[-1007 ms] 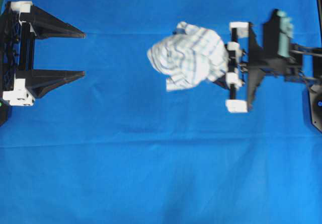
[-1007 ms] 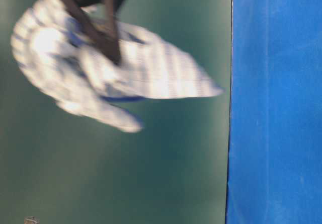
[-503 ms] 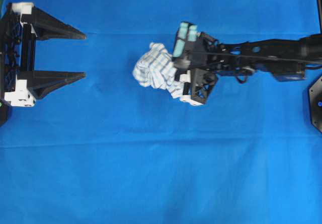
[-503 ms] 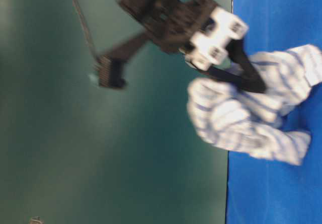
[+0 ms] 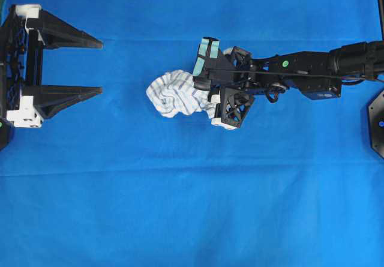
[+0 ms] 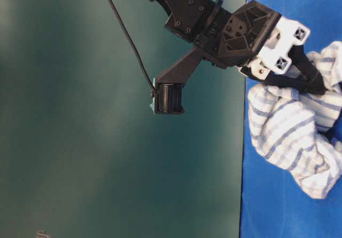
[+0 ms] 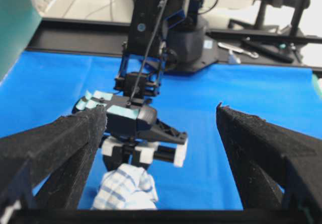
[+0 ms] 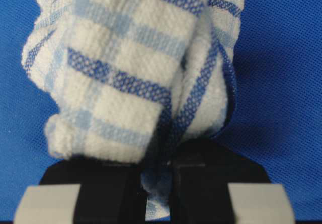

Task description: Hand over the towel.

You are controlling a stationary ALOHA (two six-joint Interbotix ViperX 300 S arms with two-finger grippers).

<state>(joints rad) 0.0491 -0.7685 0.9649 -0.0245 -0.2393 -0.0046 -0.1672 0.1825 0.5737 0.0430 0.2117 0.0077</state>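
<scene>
Right gripper (image 5: 207, 96) clamped on the bunched towel (image 5: 174, 94) near the middle of the blue tablecloth (image 5: 192, 207)

The right wrist view shows the gripper's two black fingers (image 8: 113, 176) drawn close together with a fold of the white, blue-checked cloth pinched between them, the rest of the towel bulging out past the fingertips. From overhead the towel sits crumpled at the tip of the outstretched right arm, between the two grippers; the table-level view shows its lower folds resting against the tablecloth. The left gripper (image 5: 96, 65) waits at the left edge, well apart from the towel, its jaws spread wide and holding nothing. No containers are in view
</scene>
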